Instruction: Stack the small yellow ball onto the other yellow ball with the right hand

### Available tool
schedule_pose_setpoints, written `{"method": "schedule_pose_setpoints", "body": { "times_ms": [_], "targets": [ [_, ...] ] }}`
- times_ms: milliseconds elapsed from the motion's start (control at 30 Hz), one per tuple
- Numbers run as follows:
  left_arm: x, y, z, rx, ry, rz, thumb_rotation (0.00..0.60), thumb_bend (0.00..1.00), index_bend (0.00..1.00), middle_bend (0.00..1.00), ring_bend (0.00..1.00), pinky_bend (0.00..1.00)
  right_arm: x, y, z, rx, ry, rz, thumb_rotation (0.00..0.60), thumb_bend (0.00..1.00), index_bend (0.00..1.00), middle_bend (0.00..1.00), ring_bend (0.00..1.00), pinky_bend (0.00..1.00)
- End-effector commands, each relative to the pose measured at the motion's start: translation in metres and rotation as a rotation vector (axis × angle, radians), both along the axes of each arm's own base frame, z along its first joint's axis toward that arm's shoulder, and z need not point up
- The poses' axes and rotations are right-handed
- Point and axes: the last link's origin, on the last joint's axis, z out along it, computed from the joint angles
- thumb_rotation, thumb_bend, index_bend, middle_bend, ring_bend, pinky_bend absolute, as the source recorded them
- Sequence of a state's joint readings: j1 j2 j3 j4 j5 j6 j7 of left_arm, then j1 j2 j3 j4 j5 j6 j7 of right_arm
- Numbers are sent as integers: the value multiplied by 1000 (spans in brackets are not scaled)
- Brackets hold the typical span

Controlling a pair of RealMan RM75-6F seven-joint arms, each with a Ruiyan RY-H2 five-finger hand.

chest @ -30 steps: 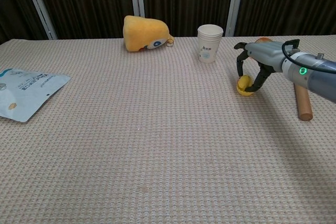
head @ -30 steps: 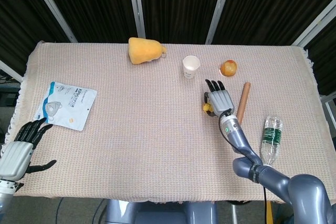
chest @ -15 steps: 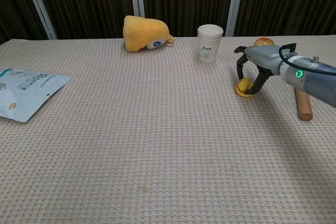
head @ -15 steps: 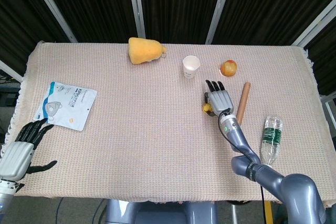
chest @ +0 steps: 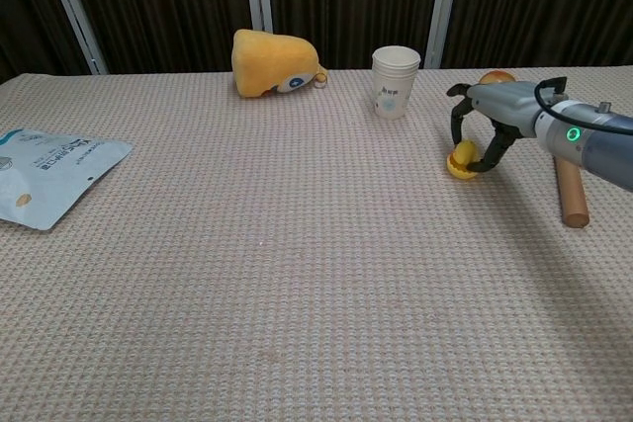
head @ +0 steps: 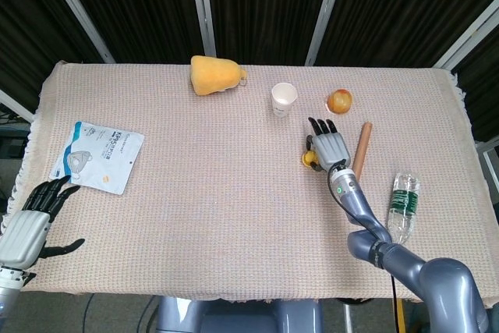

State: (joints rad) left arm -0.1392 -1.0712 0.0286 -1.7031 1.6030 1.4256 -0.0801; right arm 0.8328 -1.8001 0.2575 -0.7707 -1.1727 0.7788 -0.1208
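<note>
The head view looks steeply down from high above the near edge, taking in the whole counter (head: pixel 234 216). The chest view sits low and close, facing obliquely down across the counter (chest: pixel 297 294) toward the dark curtains. Both share the paper cup (head: pixel 284 98) (chest: pixel 396 81) and plush toy (head: pixel 214 75) (chest: pixel 272 63).

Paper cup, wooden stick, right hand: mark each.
paper cup (chest: pixel 396 81), chest view, side wall.
wooden stick (head: pixel 360 150), head view, mid-shaft.
right hand (head: pixel 330 147), head view, back of the hand.
</note>
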Motion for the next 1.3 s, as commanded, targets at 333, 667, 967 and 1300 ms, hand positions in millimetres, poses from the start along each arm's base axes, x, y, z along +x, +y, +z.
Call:
{"method": "schedule_pose_setpoints", "body": {
  "times_ms": [333,667,967,1300],
  "targets": [
    [0,1,0,6,1,0,600,0,136,0,0,21,-3,1,9,10,15,14,600,207,432,0,0,0],
    [1,1,0,6,-3,-4,600,0,138,0,0,21,-5,1,17,-3,23,19,600,181,413,0,0,0],
    [0,1,0,6,7,-7,600,0,89,0,0,21,-13,5,41,-53,3,28,600,0,158,0,0,0],
    [0,1,2,24,63,-36,600,0,10,0,0,23,-37,65,124,-139,28,85,600,0,37,0,0,0]
  ]
}}
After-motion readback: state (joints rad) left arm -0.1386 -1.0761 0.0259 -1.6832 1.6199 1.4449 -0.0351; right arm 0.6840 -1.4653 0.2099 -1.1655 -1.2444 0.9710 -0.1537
